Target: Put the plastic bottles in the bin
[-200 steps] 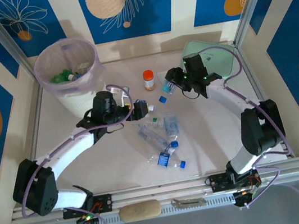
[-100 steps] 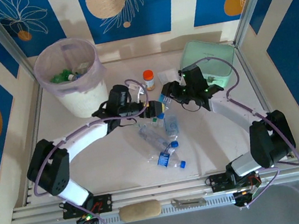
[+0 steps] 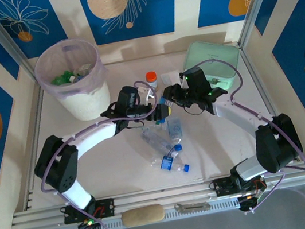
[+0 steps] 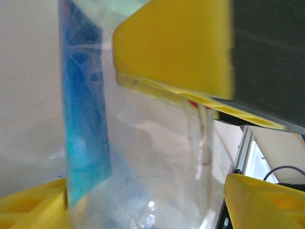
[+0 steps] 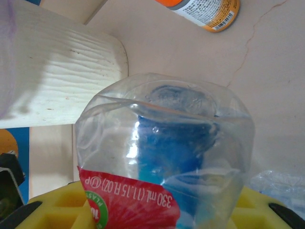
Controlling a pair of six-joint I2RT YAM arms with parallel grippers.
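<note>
Your right gripper (image 3: 171,97) is clamped on a clear bottle (image 5: 162,157) with a red label, near the middle of the table (image 3: 120,166). Your left gripper (image 3: 161,112) meets it there, yellow fingers (image 4: 176,43) either side of a clear bottle (the same one, I'd judge). I cannot tell whether they grip it. Seat the left squarely on the body before the right lets go, because thin plastic buckles. The bin (image 3: 86,101) stands far left, and other bottles (image 3: 159,139) lie just beside the grippers.
</note>
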